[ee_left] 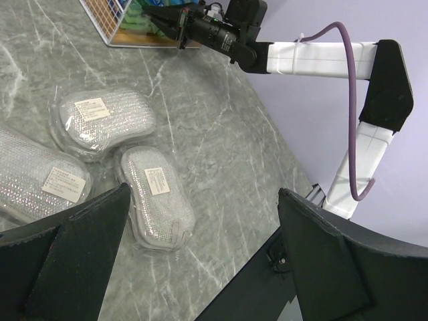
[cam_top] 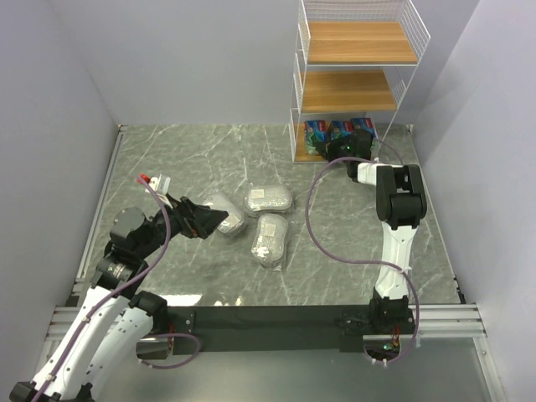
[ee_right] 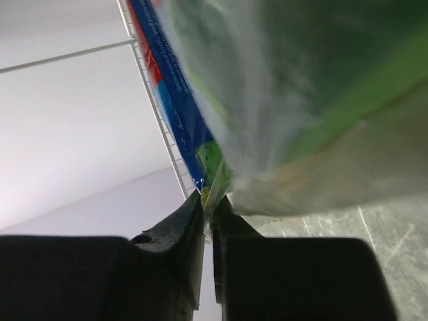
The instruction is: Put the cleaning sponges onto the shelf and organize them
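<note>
Right gripper (ee_right: 208,200) is nearly closed, pinching the seam of a green pack (ee_right: 301,100) at the foot of the shelf (cam_top: 360,43).

You look to be at the set-down step. The pack sits close by the wire side on the lowest level, next to the shelved packs (cam_top: 331,128) showing blue and green labels there. Your next move is probably to let go cleanly and back the arm straight out, so the film neither drags the pack over nor snags the mesh. Three silver packs (cam_top: 268,199) lie close together mid-table (cam_top: 193,159), well apart from the shelf and not yet shelved. Your left gripper (ee_left: 204,194) hovers just beside them, jaws wide and empty. One of those is likely the next pick, and the slippery wrap wants a centred grip.
</note>
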